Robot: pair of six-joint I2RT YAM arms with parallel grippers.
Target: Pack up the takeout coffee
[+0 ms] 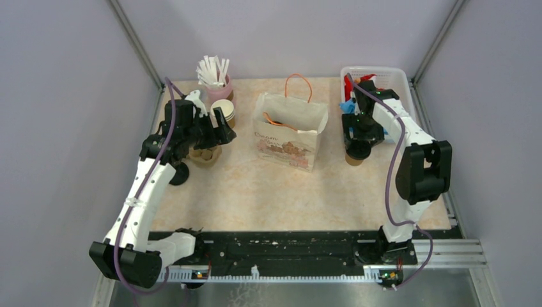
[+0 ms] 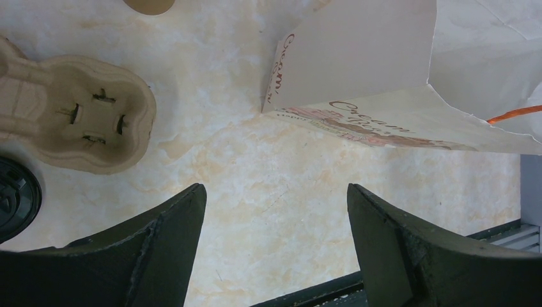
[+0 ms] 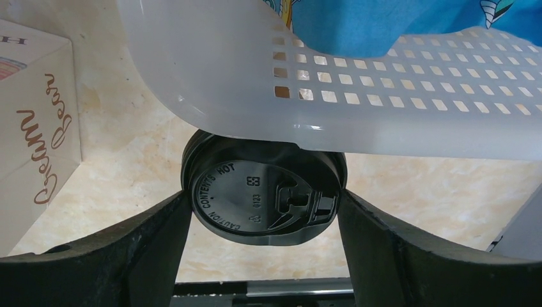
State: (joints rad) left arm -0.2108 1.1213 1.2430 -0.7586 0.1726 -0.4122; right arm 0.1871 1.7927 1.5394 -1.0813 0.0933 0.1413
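Note:
One takeout coffee cup [image 1: 353, 158], brown with a black lid [image 3: 262, 192], stands just in front of the white basket. My right gripper [image 3: 265, 195] is lowered over it with its jaws wide. One finger sits close against each side of the lid rim. In the top view the lid shows just in front of the right gripper [image 1: 358, 144]. A loose black lid lies at the left, and it shows at the edge of the left wrist view. My left gripper [image 2: 276, 188] is open and empty above bare table, beside the cardboard cup carrier [image 2: 83, 121].
A white paper bag [image 1: 287, 131] with orange handles stands open mid-table and shows in the left wrist view [image 2: 358, 57]. The white basket [image 1: 383, 80] holds blue cloth at back right. A pink cup of straws [image 1: 217, 80] and stacked lidless cups [image 1: 224, 112] stand back left.

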